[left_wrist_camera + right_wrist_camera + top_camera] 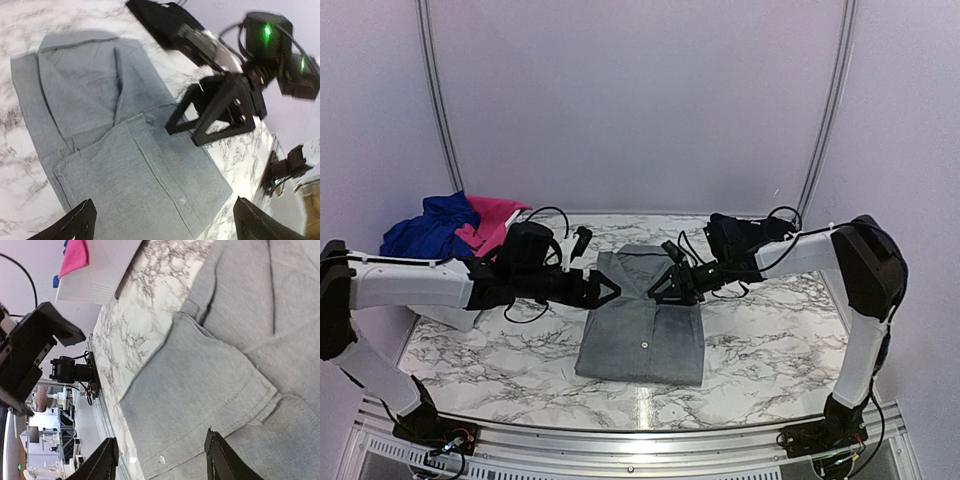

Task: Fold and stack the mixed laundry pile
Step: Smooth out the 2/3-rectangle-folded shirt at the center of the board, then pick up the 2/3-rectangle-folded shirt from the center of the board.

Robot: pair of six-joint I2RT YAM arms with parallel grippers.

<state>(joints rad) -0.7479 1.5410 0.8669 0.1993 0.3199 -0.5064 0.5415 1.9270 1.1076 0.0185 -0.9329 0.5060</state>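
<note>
Overhead, left tool point(612, 292) and right tool point(655, 292), both spread, flank the grey shirt point(640, 335), white basket point(453, 318) at left.

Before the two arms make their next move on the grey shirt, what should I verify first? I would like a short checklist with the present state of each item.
1. Left hand open and empty: ok.
2. Right hand over the shirt, fingers apart: ok.
3. Right hand has cloth between its fingers: no.
4. Grey shirt wholly on the table, sides folded in: ok.
5. Black garment not lying on the shirt: ok.
6. All laundry folded: not ok; the blue piece and pink piece lie heaped on the white basket.
</note>
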